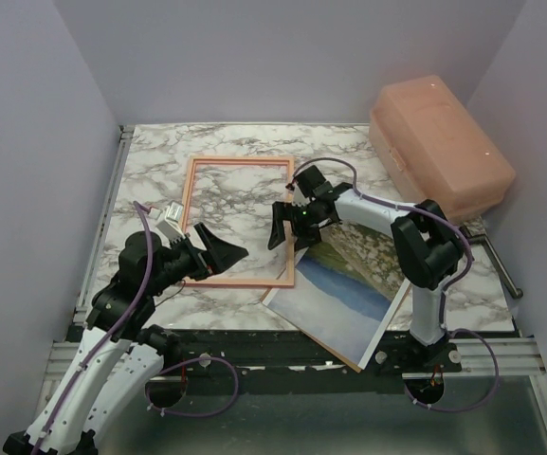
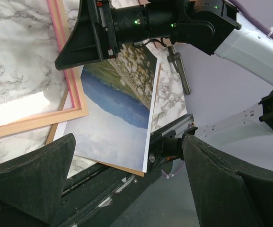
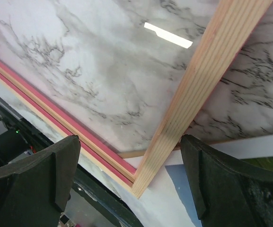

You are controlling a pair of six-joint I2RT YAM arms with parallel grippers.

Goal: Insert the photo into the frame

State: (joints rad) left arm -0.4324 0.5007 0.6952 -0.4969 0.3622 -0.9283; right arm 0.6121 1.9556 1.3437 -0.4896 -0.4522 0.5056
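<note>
Closest to me, the photo (image 1: 339, 303) lies picture-up on the near right of the table (image 1: 150, 156). One corner hangs past the near edge and another is tucked under the near right corner of the frame (image 1: 189, 199). It sits askew, sky end nearer, flowery field end running far-right beneath the right arm; which side is longer I can't tell. Just beyond, the left gripper (image 1: 227, 261) hangs wide open over the frame's near rail, holding nothing. The right gripper (image 1: 285, 242), jaws spread too, straddles the right rail without gripping it. Tan back up, the frame runs lengthwise near to far. I'd say nothing is loaded yet: the photo must be squared and laid inside.
</note>
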